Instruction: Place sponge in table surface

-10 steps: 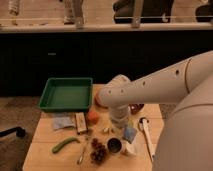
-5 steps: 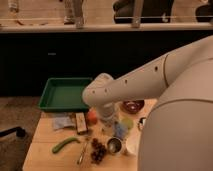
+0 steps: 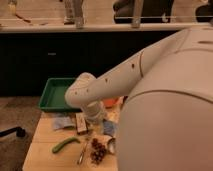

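Far left on my feed, the green plastic tray [image 3: 48, 98] sits at the back corner of the wooden bench [image 3: 44, 151], and I can't see anything in the part of it that shows. In front of the tray a pale grey-blue cloth [image 3: 61, 121] lies flat on the planks. Closer to the near edge there's a curved green vegetable [image 3: 65, 145]; can't tell which kind.

Just right of the cloth is the sponge [image 3: 80, 123]. It's lying on the bench, a small rectangular pad with a yellowish edge, right up against the cloth's side as far as I can make out.

The gripper [image 3: 92, 129] hangs off the wrist just right of the sponge, well above the bench. Its fingers are clenched, and I can't tell whether anything sits between them. It's not touching that pad on the bench.

In front of the gripper a thin metal utensil [image 3: 82, 155] lies on the planks, then a dark red bunch that looks like grapes [image 3: 98, 151], then a small metal cup [image 3: 111, 145] beside it. Behind those, something orange [image 3: 111, 103] peeks out under the arm [image 3: 117, 79], which fills the whole right side of my view.
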`<state>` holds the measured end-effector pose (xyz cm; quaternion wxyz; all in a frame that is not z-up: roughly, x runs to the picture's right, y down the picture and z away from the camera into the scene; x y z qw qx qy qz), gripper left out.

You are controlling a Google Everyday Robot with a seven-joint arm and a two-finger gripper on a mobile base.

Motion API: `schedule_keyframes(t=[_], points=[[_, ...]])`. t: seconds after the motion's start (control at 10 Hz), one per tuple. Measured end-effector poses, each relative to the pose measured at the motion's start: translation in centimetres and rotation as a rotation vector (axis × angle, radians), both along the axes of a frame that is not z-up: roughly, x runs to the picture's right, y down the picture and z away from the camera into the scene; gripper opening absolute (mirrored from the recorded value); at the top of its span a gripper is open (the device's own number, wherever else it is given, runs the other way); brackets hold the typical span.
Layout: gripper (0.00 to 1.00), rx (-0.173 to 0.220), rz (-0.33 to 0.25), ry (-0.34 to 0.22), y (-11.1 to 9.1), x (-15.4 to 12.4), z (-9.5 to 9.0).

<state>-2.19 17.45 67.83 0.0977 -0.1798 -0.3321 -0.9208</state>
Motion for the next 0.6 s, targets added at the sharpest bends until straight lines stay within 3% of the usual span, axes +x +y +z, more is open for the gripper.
schedule_keyframes(t=[0.6], points=[[0.00,0.001,-0.113,-0.057,-0.5,-4.1,0.2]])
